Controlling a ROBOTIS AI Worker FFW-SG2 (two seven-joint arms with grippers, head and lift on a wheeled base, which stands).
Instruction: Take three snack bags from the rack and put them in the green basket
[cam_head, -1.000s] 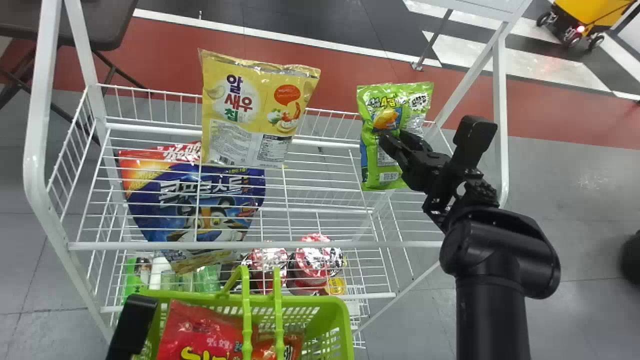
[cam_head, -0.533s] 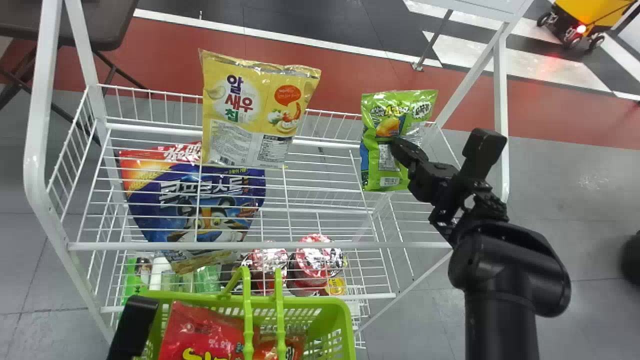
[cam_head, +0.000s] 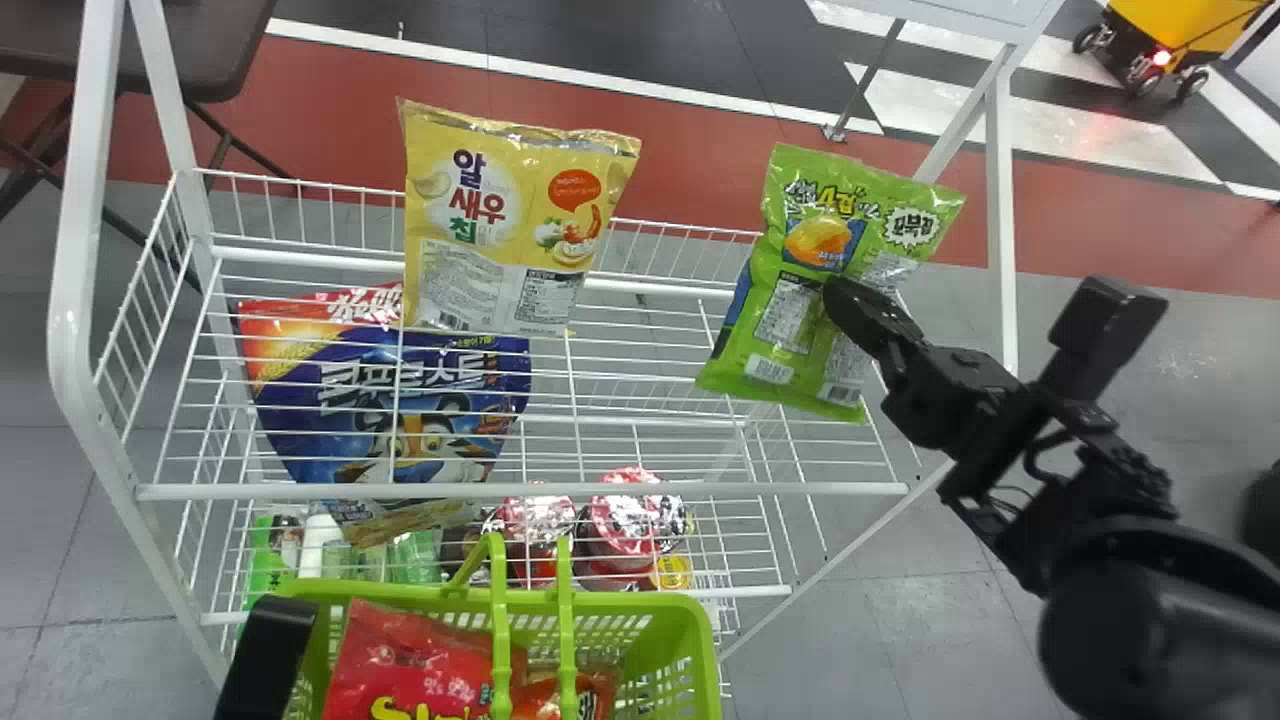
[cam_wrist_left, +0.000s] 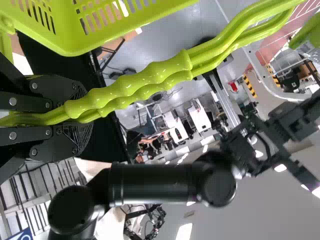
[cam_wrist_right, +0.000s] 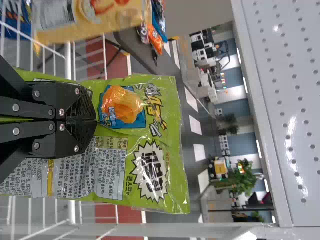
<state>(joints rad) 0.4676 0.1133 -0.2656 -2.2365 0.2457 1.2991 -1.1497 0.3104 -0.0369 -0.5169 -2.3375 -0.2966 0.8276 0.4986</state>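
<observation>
As the right arm (cam_head: 1150, 620) slants inward, right hand (cam_head: 842, 300) closed (snugly), pinching the green snack bag (cam_head: 785, 310).

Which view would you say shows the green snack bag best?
The head view: nearly all the green snack bag, held by the right hand. The right wrist view is closer but crops it; the left wrist view seemingly catches part.
</observation>
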